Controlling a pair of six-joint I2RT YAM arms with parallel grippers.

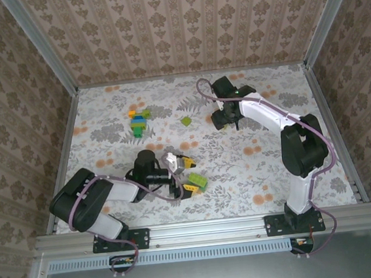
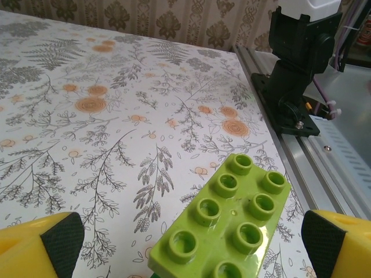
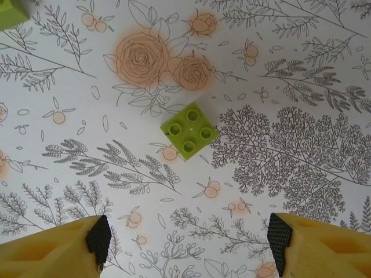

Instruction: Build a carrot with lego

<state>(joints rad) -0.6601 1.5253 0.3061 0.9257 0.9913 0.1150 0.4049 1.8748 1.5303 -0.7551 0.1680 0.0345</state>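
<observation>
Lying between left pincer (image 2: 191, 238) tips: lime brick (image 2: 232, 215)

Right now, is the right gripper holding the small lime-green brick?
No, the small lime-green brick lies on the table, well clear of the right gripper, whose jaws stand open.

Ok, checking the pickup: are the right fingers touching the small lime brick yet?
Apart. The right wrist view shows bare table between the right fingers and the small lime brick.

The left pincer (image 1: 189, 174) gapes wide, arm folded low; the right pincer (image 3: 188, 238), outstretched, stands parted.
</observation>
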